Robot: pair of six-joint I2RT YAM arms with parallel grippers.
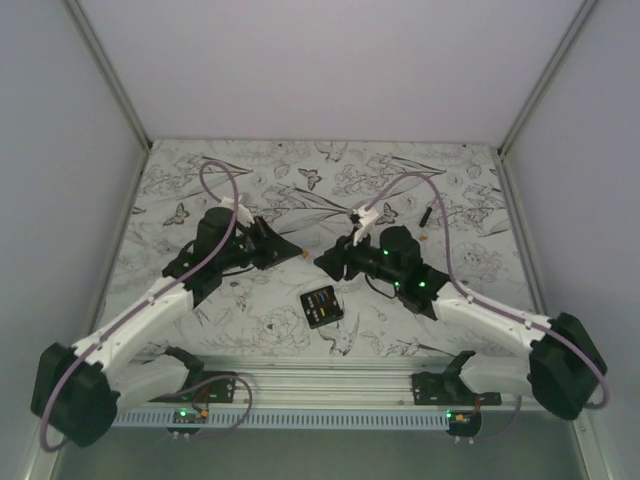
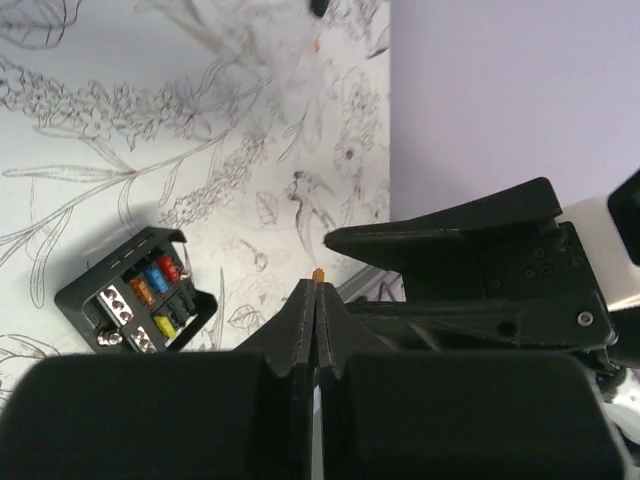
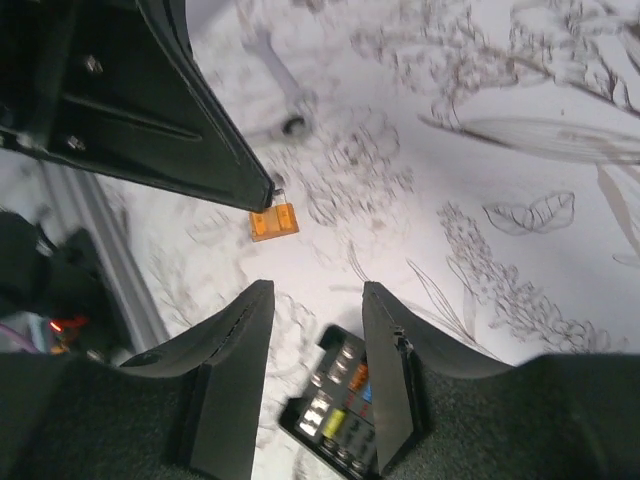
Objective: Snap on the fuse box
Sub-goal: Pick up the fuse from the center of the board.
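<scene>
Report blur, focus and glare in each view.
Top external: evenly lit, soft, no glare. Left wrist: fuse box sharp, left pincer blurred near the lens. Right wrist: table drawings smeared, orange fuse fairly crisp, fuse box soft.

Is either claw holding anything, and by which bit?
Left gripper pinches a small orange fuse by one end, at its very tip; right gripper holds nothing.

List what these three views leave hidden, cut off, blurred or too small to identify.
- Right wrist view: the fuse box is partly behind the right pincer and cut off by the bottom edge.
- Left wrist view: the shut left pincer hides all but the tip of the orange fuse.
- Top view: the small dark piece far right is too small to identify.
</scene>
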